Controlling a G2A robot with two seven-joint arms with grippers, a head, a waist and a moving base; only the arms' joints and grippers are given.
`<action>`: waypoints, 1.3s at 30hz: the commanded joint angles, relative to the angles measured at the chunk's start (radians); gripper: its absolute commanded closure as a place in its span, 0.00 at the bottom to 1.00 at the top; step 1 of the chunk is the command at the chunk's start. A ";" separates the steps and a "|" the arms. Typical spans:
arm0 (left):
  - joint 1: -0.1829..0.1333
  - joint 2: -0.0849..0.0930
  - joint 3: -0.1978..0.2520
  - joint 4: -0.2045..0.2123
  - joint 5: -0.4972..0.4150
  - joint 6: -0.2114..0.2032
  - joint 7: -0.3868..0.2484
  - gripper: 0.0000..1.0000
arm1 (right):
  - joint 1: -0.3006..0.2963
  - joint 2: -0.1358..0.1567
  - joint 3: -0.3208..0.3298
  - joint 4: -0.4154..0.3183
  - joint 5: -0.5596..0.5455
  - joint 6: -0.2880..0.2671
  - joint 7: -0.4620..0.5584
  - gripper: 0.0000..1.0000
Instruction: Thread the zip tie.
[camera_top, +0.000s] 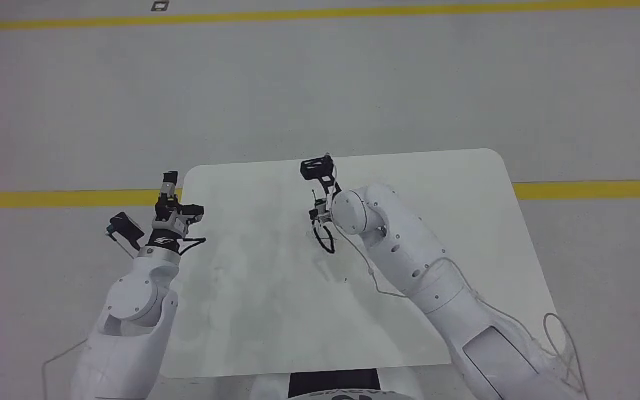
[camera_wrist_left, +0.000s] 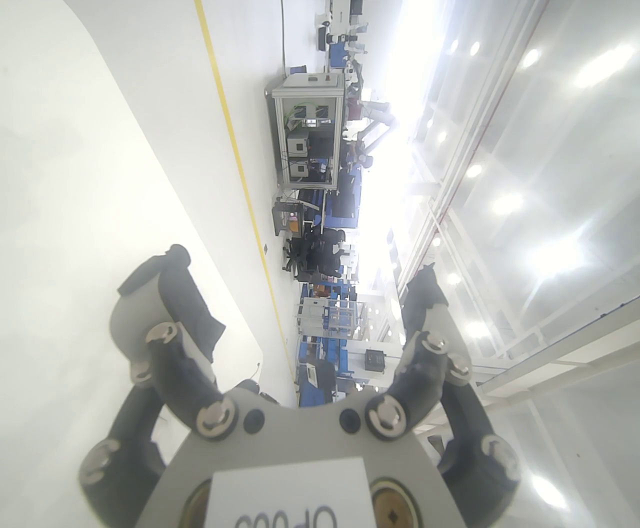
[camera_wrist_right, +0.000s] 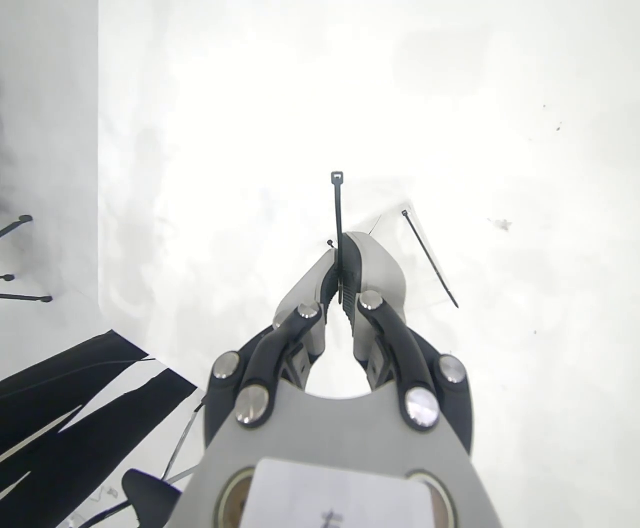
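Note:
My right gripper (camera_wrist_right: 341, 260) is shut on a black zip tie (camera_wrist_right: 338, 210). The strap stands straight out past the fingertips, and its square head (camera_wrist_right: 337, 176) is at the free end above the white table (camera_wrist_right: 500, 125). In the top view this gripper (camera_top: 321, 228) hangs over the table's middle, towards the far side. A second black zip tie (camera_wrist_right: 430, 257) lies flat on the table just beside it. My left gripper (camera_wrist_left: 300, 270) is open with nothing between its fingers. It sits at the table's left edge (camera_top: 180, 200), apart from both ties.
The white table (camera_top: 450, 200) has rounded corners, and bare surface spreads to the right of and in front of the right arm. Grey floor with yellow lines (camera_top: 570, 188) surrounds it. Black chair legs (camera_wrist_right: 25, 297) stand on the floor past the table's edge.

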 joint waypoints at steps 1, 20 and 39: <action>0.000 0.000 0.000 0.000 0.000 0.000 0.000 0.00 | 0.001 0.000 -0.001 0.002 0.000 0.001 -0.001 1.00; -0.014 0.019 -0.030 0.056 0.341 -0.306 -0.183 0.00 | -0.020 0.004 0.135 0.009 0.305 -0.043 -0.036 1.00; -0.051 0.063 0.087 0.045 0.996 -0.340 -0.096 0.00 | -0.035 -0.008 0.173 0.002 0.497 0.064 -0.193 1.00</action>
